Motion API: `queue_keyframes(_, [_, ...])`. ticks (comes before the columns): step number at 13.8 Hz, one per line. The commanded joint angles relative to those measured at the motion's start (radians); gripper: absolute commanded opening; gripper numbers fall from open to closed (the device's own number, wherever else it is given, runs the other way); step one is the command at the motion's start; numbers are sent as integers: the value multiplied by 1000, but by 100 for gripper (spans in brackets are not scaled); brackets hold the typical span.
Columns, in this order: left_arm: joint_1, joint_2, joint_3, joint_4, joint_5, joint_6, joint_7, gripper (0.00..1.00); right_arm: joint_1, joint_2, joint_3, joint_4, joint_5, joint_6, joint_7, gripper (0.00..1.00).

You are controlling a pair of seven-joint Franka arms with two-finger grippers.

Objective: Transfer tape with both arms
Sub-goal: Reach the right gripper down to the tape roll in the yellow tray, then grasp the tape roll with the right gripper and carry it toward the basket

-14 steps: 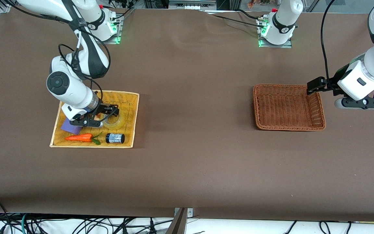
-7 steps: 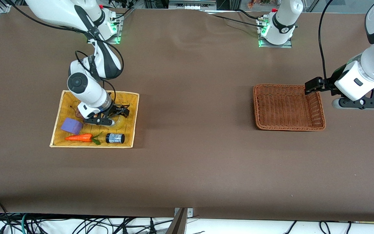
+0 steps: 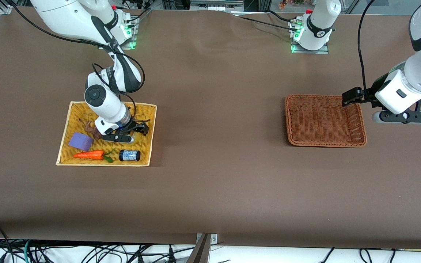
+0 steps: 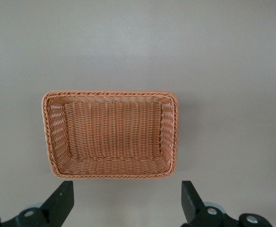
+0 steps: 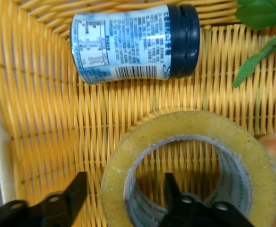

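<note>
The tape, a yellowish ring with a grey-white core, lies flat in the yellow wicker basket. In the front view the right gripper hides most of it. In the right wrist view the right gripper is open, low over the roll. One finger is outside the ring and the other inside it, with gaps on both sides of the ring's wall. The left gripper is open and empty over the edge of the brown wicker basket at the left arm's end. In the left wrist view the left gripper shows just outside the brown basket's rim.
The yellow basket also holds a black cylinder with a pale label, which lies next to the tape in the right wrist view. It also holds a carrot, a purple block and a brown bread piece. The brown basket holds nothing.
The right arm has lowered its gripper into the yellow basket, so it now covers the tape in the front view. The left arm has drifted slightly.
</note>
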Motion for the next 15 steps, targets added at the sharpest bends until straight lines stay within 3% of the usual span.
queue_keyframes(1, [-6, 7, -2, 22, 13, -19, -11, 100, 8, -18, -6, -18, 0, 23, -5, 0])
queue_keyframes(4, [-9, 5, -14, 23, 13, -19, -12, 100, 8, -31, -7, 1, -6, -21, -16, 0])
queue_keyframes(8, [-9, 5, -14, 23, 13, -22, -12, 100, 25, -102, 1, 119, -6, -255, -4, 0])
queue_keyframes(12, [-9, 5, -14, 25, 13, -24, -12, 100, 149, -79, 4, 404, -6, -542, 151, 0])
queue_keyframes(15, [-8, 7, -14, 26, 13, -24, -12, 100, 272, 13, 2, 581, -6, -603, 310, 0])
